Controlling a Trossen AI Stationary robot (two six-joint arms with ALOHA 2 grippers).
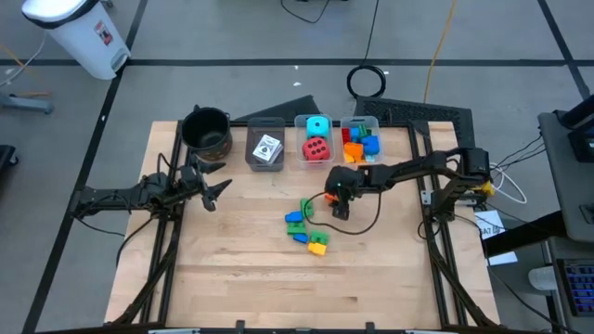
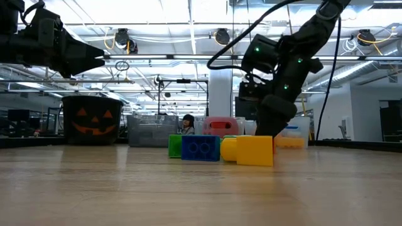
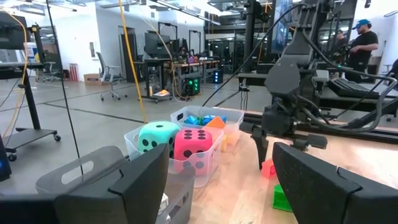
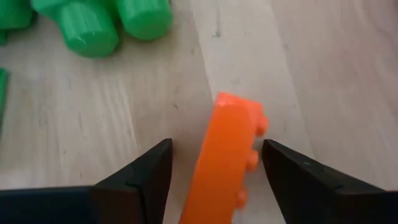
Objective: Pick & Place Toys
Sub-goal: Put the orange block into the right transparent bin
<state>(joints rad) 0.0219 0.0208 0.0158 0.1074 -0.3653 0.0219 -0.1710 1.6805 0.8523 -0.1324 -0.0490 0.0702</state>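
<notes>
My right claw (image 4: pixel 214 171) hangs spread astride the orange brick (image 4: pixel 227 158), whose long axis runs between the fingers.

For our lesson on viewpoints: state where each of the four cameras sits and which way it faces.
High: overhead, facing down; both arms, table.
Low: table height, facing across; yellow brick, right gripper.
Left wrist: on the left arm, facing the dice bin; own fingers.
Right wrist: facing down; orange brick between open fingers.
Shared: high and left wrist show the red die.
</notes>
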